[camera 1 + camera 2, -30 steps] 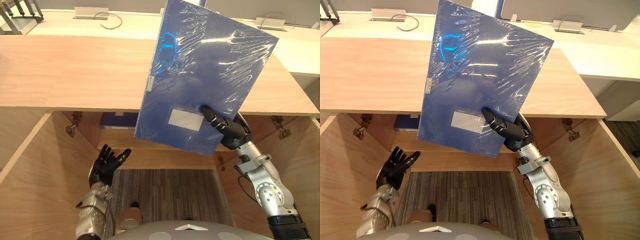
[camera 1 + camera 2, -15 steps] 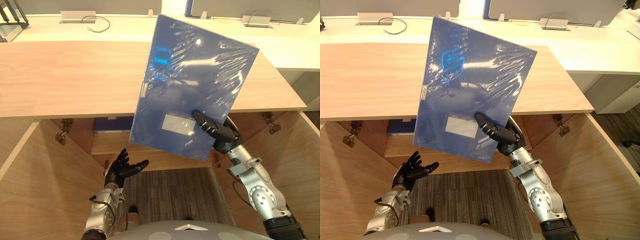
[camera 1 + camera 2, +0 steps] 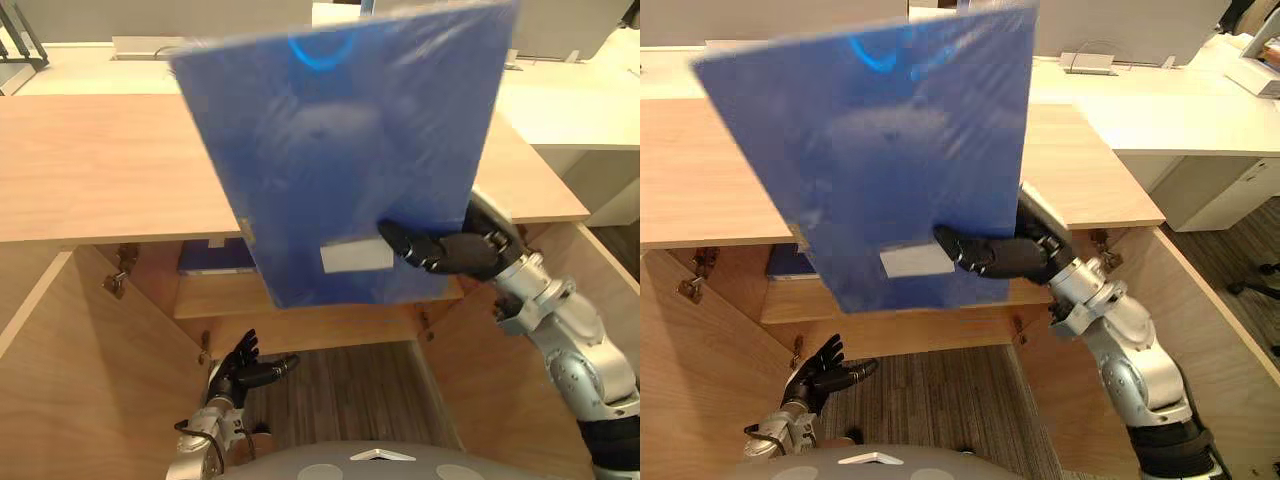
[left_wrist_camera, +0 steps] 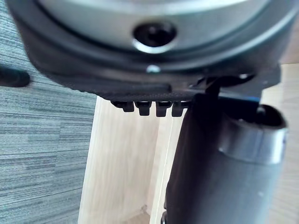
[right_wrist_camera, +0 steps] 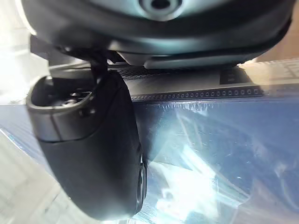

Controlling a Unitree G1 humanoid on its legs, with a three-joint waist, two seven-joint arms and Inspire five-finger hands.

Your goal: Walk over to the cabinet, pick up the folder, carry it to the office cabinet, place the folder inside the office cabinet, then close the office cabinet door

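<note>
Blue folder stands up in the air in front of the wooden cabinet. The right hand reaches in from 4 o'clock, and its fingers pinch the folder near a white label. The left hand is low at 7 o'clock, with fingers spread wide and holding nothing.

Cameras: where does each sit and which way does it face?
Left eye view: head, looking down at folder, open cabinet; left hand open, right hand pinching folder.
Right eye view: same scene, slightly offset.
Left wrist view: past its open fingers toward carpet, cabinet panel.
Right wrist view: past its thumb onto the folder.
Eyes and right wrist share the folder.
</note>
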